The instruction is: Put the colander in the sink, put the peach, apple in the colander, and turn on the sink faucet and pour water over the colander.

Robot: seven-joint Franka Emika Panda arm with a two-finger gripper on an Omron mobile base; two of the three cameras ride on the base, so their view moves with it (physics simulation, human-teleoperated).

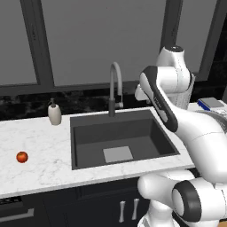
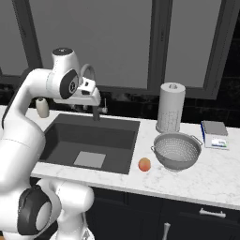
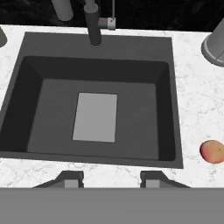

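The dark sink (image 1: 88,137) (image 2: 65,138) (image 3: 48,118) holds nothing; a pale square patch lies on its floor. Behind it rises the grey gooseneck sink faucet (image 1: 115,84) (image 2: 95,111) (image 3: 92,26), with no water running. The colander (image 2: 177,150) stands on the counter right of the sink. Between it and the sink lies the peach (image 2: 144,164) (image 3: 212,152). The apple (image 1: 22,157) rests far left on the counter. My gripper (image 3: 111,180) hangs above the sink's front edge, open, nothing between its fingertips (image 3: 70,179).
A beige soap dispenser (image 1: 54,113) (image 2: 42,108) stands left of the faucet. A paper towel roll (image 2: 170,108) (image 3: 215,43) rises behind the colander. A small flat box (image 2: 214,134) (image 1: 211,103) sits at the far right. Windows line the back wall.
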